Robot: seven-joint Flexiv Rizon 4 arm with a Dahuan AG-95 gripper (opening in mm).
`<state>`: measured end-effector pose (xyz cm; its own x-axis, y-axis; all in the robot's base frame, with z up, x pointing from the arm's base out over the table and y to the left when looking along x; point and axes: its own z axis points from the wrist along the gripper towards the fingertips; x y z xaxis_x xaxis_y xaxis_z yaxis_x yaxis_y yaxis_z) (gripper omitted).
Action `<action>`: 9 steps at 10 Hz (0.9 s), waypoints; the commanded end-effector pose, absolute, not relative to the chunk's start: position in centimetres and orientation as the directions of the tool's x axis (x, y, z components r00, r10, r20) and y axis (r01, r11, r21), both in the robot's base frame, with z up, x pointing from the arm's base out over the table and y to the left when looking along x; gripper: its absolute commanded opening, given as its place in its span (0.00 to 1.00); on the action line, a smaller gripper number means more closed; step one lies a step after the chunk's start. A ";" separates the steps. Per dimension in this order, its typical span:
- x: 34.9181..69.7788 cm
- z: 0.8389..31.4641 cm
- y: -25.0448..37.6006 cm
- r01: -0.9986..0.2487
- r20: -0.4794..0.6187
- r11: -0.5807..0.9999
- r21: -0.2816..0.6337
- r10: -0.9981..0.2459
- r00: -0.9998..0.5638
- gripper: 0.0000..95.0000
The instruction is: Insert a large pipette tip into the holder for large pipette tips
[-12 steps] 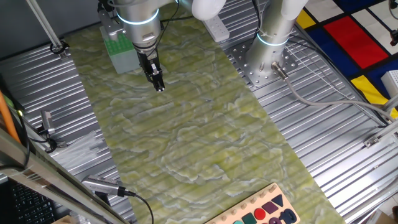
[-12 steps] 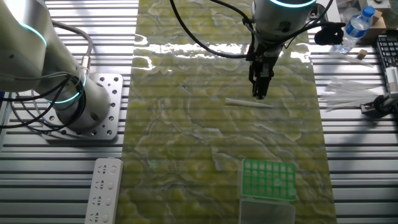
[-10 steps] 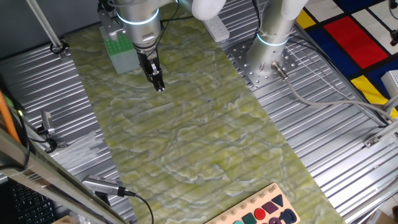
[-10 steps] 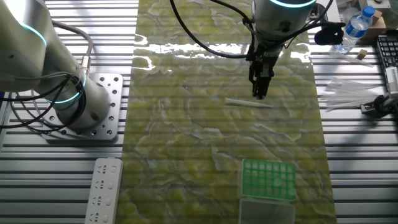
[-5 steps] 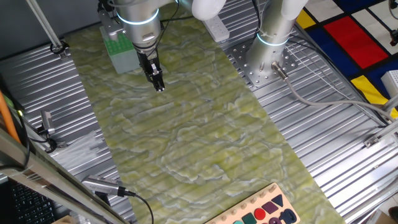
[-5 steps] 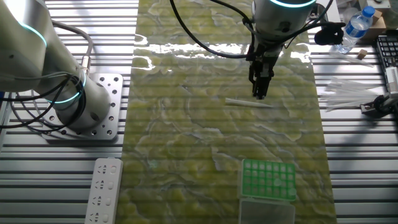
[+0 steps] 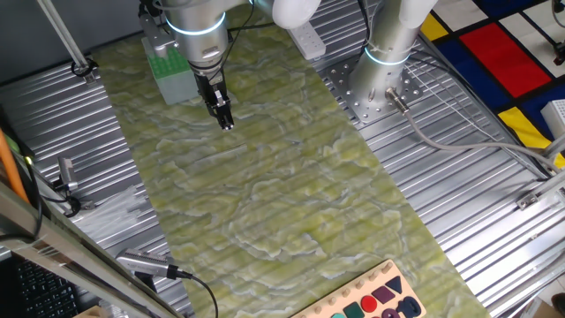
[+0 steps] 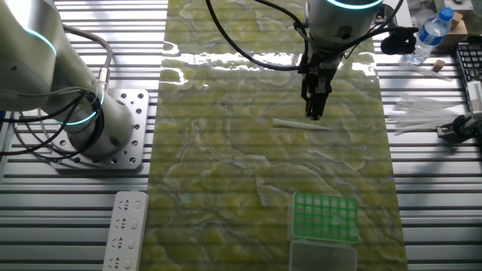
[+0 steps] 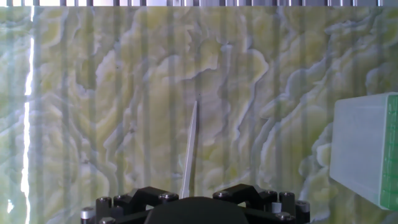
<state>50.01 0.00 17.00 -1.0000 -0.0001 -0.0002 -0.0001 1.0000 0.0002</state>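
The large pipette tip (image 8: pixel 297 124) lies flat on the green marbled mat, a thin pale sliver. In the hand view the tip (image 9: pixel 189 146) runs from under the hand straight ahead, its thick end hidden by the gripper body. My gripper (image 8: pixel 314 114) stands upright above the tip's thick end, jaws wide open, well clear of the mat. It also shows in one fixed view (image 7: pixel 226 122). The holder for large pipette tips (image 8: pixel 324 217), with its green gridded top, stands apart near the mat's edge. It also shows in one fixed view (image 7: pixel 168 69) and at the right of the hand view (image 9: pixel 367 149).
My own arm's base (image 8: pixel 113 128) is bolted beside the mat. A white remote-like strip (image 8: pixel 126 229) lies on the ribbed metal table. Loose plastic bags, a water bottle (image 8: pixel 431 34) and a shape-sorter board (image 7: pixel 371 300) sit at the table's edges.
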 end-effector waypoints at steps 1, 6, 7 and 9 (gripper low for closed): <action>50.0 17.0 0.0 -0.151 -0.015 0.988 0.033 -0.151 -0.988 0.00; 50.0 17.0 0.0 -0.154 -0.011 0.988 0.028 -0.154 -0.988 0.00; 50.0 17.0 0.0 -0.154 -0.010 0.988 0.028 -0.154 -0.988 0.00; 50.0 16.9 0.2 -0.152 -0.009 0.988 0.026 -0.152 -0.988 0.00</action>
<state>50.02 0.20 16.92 -0.9886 -0.1503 -0.0096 -0.1505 0.9883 0.0256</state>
